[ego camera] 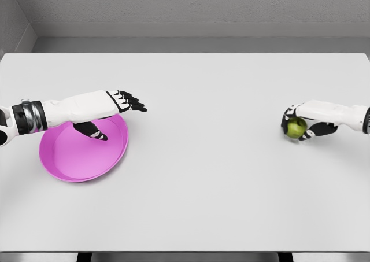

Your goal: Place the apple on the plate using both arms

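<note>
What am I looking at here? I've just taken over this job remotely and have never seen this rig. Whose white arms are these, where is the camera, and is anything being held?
This is a simulator's render, seen from a camera on a humanoid robot's head, looking down at a pale table. The two white arms are the robot's own. Its left hand comes in from the picture's left and hovers over the far edge of a pink plate, fingers stretched out, holding nothing. Its right hand comes in from the right, far across the table from the plate, with its fingers curled around a green apple. I cannot tell whether the apple is lifted or resting on the table. The plate has nothing on it yet.
</note>
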Controlling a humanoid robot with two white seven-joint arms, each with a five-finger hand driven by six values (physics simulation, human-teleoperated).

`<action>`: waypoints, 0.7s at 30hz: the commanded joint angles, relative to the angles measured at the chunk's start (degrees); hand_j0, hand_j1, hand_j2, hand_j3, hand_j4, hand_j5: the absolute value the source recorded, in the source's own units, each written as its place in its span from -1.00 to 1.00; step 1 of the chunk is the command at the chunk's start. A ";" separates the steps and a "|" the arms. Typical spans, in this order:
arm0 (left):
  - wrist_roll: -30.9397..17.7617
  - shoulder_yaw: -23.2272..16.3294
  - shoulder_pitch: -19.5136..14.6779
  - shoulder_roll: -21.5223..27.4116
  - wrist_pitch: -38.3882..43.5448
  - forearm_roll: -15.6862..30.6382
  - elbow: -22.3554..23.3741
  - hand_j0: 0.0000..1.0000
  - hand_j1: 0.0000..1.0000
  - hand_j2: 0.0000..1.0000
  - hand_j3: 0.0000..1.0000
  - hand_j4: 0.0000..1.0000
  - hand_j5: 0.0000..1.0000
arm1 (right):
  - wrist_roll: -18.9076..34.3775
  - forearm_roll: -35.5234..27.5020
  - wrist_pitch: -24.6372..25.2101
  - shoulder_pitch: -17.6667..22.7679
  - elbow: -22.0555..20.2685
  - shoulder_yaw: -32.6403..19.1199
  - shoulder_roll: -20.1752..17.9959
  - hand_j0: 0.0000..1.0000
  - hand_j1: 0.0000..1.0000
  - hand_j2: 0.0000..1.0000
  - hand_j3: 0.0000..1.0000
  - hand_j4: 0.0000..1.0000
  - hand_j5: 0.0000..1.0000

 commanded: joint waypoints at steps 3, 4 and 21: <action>0.03 0.03 0.00 0.05 0.11 0.38 -0.01 1.00 1.00 1.00 1.00 1.00 1.00 | -0.04 -0.33 0.14 -3.42 -0.55 1.47 4.63 -0.68 -0.68 -0.68 -0.68 -0.68 -0.68; 0.03 0.03 0.00 0.05 0.11 0.38 -0.01 1.00 1.00 1.00 1.00 1.00 1.00 | -0.04 -0.33 0.14 -5.53 -0.55 3.67 6.39 -0.71 -0.71 -0.71 -0.71 -0.71 -0.71; 0.03 0.03 0.00 0.05 0.11 0.38 -0.01 1.00 1.00 1.00 1.00 1.00 1.00 | -0.04 -0.51 0.14 -13.27 -1.95 11.33 19.49 1.00 1.00 1.00 1.00 1.00 1.00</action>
